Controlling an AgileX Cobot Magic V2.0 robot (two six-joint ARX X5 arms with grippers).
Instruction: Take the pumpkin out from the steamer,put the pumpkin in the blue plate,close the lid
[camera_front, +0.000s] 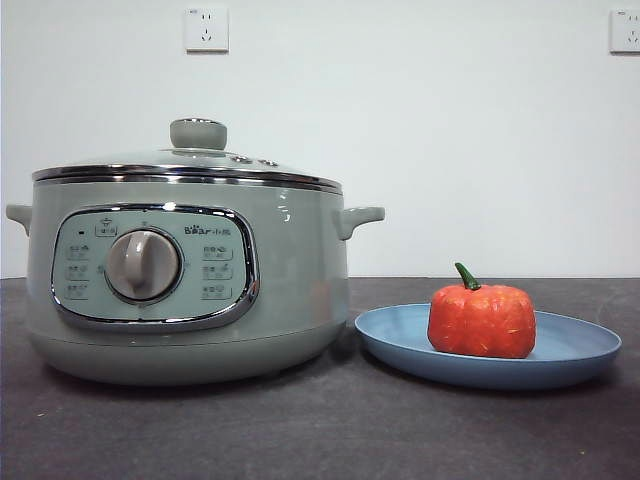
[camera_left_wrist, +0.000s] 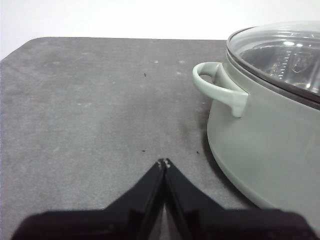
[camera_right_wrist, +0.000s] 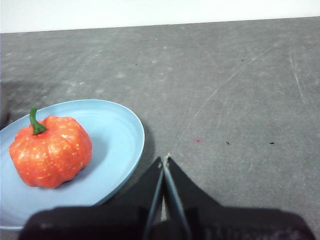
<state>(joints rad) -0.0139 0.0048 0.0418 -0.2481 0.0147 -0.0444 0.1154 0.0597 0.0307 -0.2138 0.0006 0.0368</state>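
Observation:
The orange-red pumpkin (camera_front: 482, 320) with its green stem rests upright in the blue plate (camera_front: 580, 350), to the right of the steamer (camera_front: 290, 290). The sage-green steamer has its glass lid (camera_front: 198, 158) seated on the chrome rim. In the right wrist view the pumpkin (camera_right_wrist: 50, 150) lies on the plate (camera_right_wrist: 120, 135), and my right gripper (camera_right_wrist: 164, 161) is shut and empty over bare table beside the plate's edge. My left gripper (camera_left_wrist: 163, 163) is shut and empty above the table, apart from the steamer (camera_left_wrist: 260, 150) and its side handle (camera_left_wrist: 220, 87). The lid (camera_left_wrist: 280, 50) covers the pot there too.
The dark grey tabletop (camera_front: 330, 430) runs to a white wall with two sockets (camera_front: 206, 29). In the left wrist view the table's far corner (camera_left_wrist: 30, 47) shows. No arm appears in the front view.

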